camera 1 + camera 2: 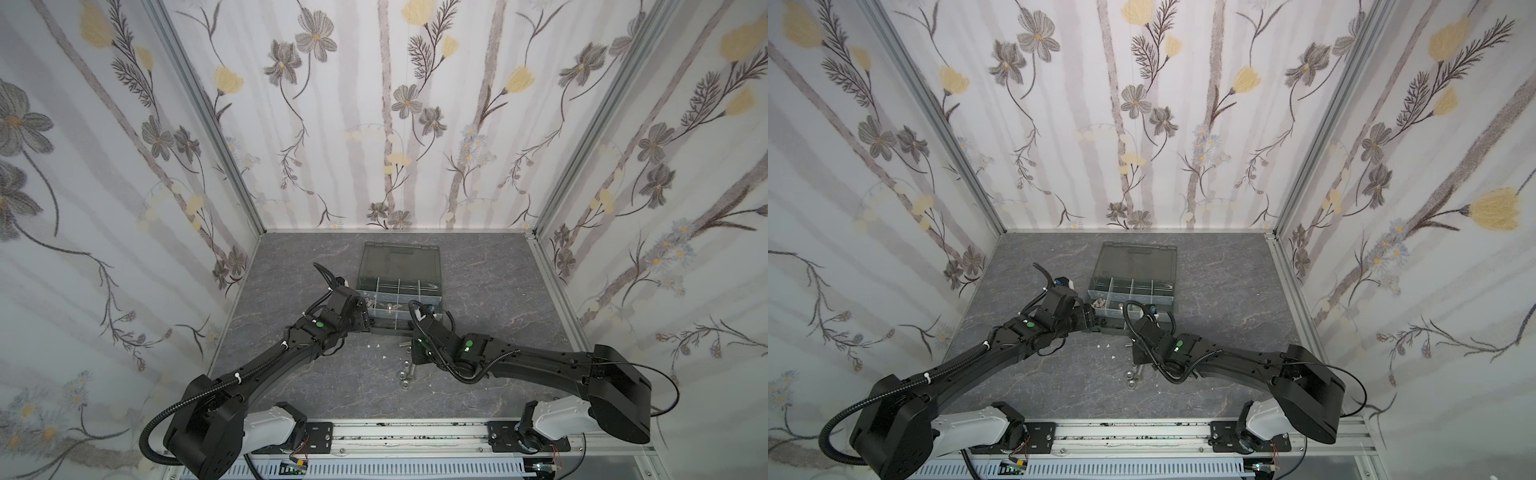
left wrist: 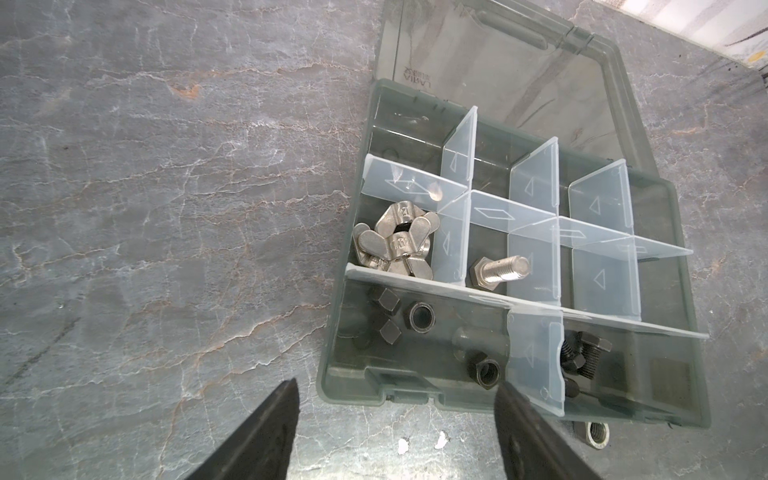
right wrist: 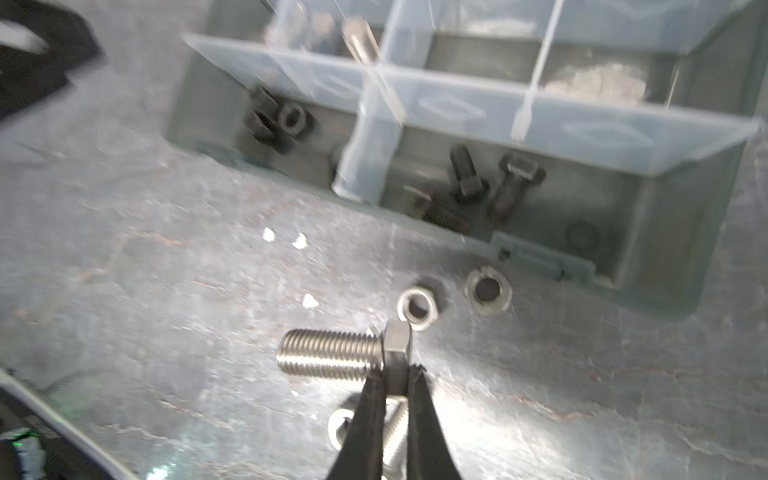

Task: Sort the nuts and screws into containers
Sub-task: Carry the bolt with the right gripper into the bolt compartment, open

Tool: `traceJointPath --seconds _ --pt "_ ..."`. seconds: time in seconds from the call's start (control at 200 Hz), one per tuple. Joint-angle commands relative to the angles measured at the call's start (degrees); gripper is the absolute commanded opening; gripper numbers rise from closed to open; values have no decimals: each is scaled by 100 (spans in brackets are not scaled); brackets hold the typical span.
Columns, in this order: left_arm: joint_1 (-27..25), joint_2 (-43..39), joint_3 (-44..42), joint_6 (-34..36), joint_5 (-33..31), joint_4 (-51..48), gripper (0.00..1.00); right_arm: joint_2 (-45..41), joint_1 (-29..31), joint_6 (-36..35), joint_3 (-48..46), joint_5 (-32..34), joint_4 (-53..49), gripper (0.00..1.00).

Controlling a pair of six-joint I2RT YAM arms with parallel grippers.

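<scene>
In the right wrist view my right gripper [image 3: 397, 374] is shut on the hex head of a silver screw [image 3: 332, 355], held just above the table. Two silver nuts [image 3: 417, 307] lie just beyond it, and another screw [image 3: 395, 432] lies under the fingers. The containers are compartments of a grey organiser case [image 1: 390, 328] with its lid open. One holds black screws [image 3: 469, 178], another black nuts [image 2: 419, 316], another a silver screw [image 2: 498, 270]. My left gripper [image 2: 397, 399] hangs open and empty at the case's front left corner.
Wing nuts [image 2: 399, 245] fill one compartment. A few loose silver parts [image 1: 405, 376] lie on the table in front of the case, under the right arm. Small white flecks [image 2: 403, 444] dot the table there. The open lid [image 1: 1138, 259] lies flat behind the case.
</scene>
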Motion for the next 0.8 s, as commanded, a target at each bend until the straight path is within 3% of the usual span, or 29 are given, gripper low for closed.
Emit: traceJointPath --seconds 0.0,0.245,0.405,0.794 --pt "15 -64 -48 -130 -105 85 77 46 -206 -434 393 196 119 7" --pt "29 -235 -161 -197 -43 94 77 1205 -822 -1200 1942 -72 103 7" --pt "43 -413 -307 -296 -8 94 77 2038 -892 -1487 2822 -171 -90 6" --pt "61 -582 -506 -414 89 103 78 2848 -954 -1571 3393 -326 -234 9"
